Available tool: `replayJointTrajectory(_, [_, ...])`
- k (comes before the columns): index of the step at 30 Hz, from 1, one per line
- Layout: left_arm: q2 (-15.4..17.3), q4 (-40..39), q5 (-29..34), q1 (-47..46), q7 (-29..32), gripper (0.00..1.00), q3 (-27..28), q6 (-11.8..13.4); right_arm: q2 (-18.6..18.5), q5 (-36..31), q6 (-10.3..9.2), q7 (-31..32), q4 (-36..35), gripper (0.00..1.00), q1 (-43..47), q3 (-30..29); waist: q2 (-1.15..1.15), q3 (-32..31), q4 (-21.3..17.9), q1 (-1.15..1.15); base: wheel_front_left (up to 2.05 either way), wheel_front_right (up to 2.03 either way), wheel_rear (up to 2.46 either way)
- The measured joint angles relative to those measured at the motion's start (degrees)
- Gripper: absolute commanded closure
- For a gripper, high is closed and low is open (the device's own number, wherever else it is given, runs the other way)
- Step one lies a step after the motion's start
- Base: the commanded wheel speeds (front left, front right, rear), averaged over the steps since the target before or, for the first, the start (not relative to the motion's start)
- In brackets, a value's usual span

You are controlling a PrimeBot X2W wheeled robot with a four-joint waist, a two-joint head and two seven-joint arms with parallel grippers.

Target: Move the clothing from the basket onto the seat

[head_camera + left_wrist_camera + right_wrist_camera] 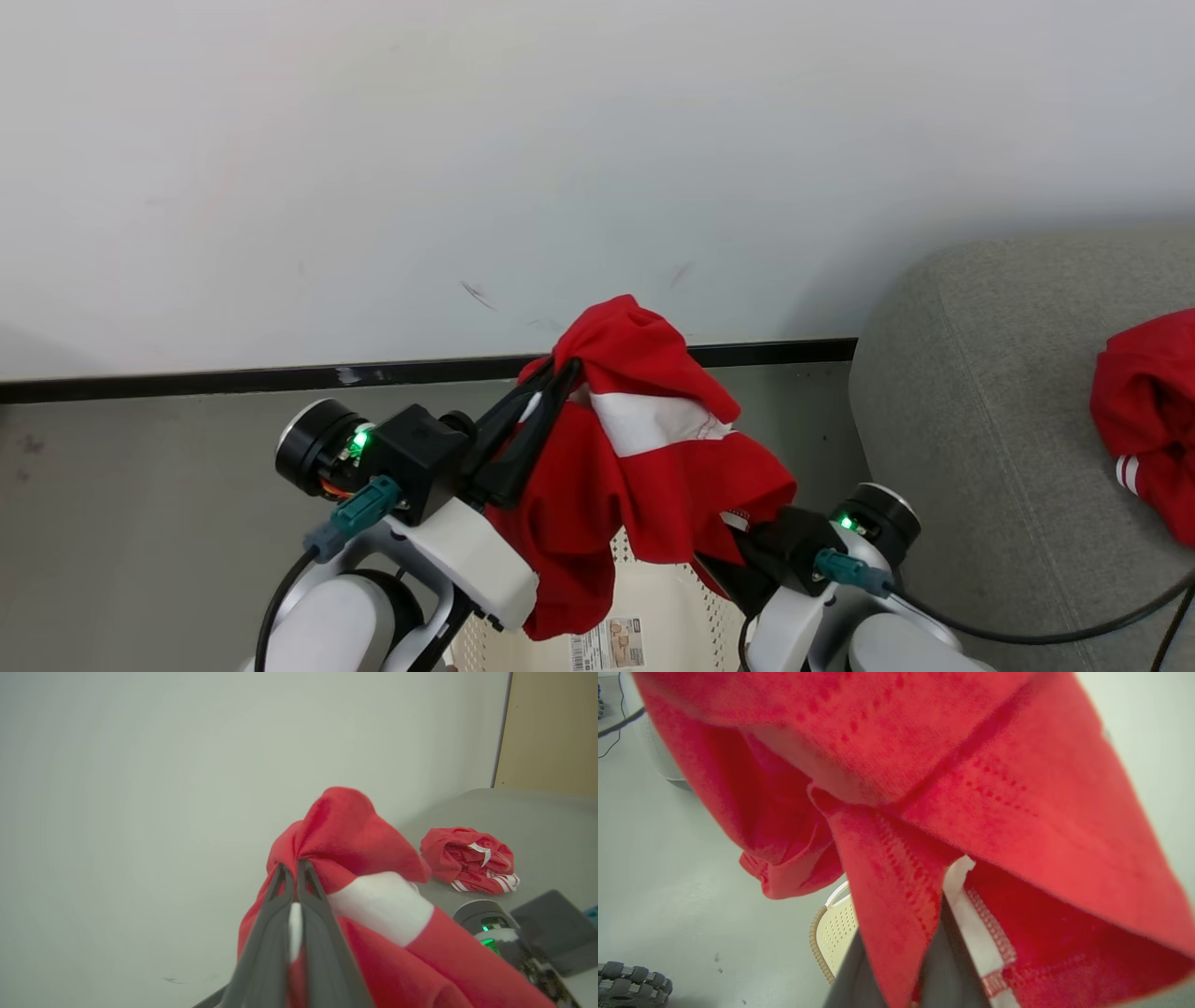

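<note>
Red-and-white garment (644, 439) raised above basket (695, 611), pinched tight in left gripper (560, 373).
Right gripper (747, 549) shut on garment's edge; basket mostly hidden; second red garment (1148, 420) cut off on grey seat (980, 420).

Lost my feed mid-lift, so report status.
Left gripper, right gripper shut on red garment. Garment hangs above basket, not yet on seat. A second garment lies on seat. Black cable trails beside seat.

Well right of our left gripper (565, 373) we see the grey sofa (980, 448) with a crumpled red garment (1148, 420) lying on it; below that gripper the basket (695, 607) stands on the floor (140, 485).
</note>
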Motion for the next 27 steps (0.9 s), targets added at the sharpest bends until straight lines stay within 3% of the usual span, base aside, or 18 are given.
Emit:
replayJointTrajectory(12, [0.47,2.59,-1.91,3.53,-1.7,1.0,2.98,2.03,-3.19,0.97,0.0,0.0,-7.64,1.0,0.08,-7.97,0.0,0.36,-2.57,0.0,0.0,0.0,0.0])
replayJointTrajectory(13, [0.37,2.67,-1.99,3.74,-1.96,0.96,3.2,2.05,-3.23,1.13,0.0,0.0,-8.11,1.0,0.08,-8.86,0.0,0.38,-2.85,0.0,0.0,0.0,0.0])
replayJointTrajectory(15, [0.15,2.83,-2.16,4.27,-2.45,0.55,3.36,2.41,-3.36,1.44,0.0,0.0,-9.07,1.0,0.09,-10.45,0.0,0.41,-3.41,0.0,0.0,0.0,0.0])
replayJointTrajectory(16, [0.08,3.03,-2.4,4.39,-2.71,0.45,3.35,2.44,-3.46,1.44,0.0,0.0,-9.57,1.0,0.08,-11.2,0.0,0.42,-3.68,0.0,0.0,0.0,0.0])
replayJointTrajectory(18, [-0.05,3.19,-2.46,4.67,-2.97,0.01,3.32,2.44,-3.63,1.46,0.0,0.0,-10.22,1.0,0.07,-12.89,0.0,0.44,-4.23,0.0,0.0,0.0,0.0])
replayJointTrajectory(27, [0.04,3.66,-2.55,6.11,-5.0,0.0,2.34,1.6,-5.08,1.81,0.0,0.0,-13.88,1.0,0.01,-19.73,0.0,0.44,-6.44,0.0,0.0,0.0,0.0])
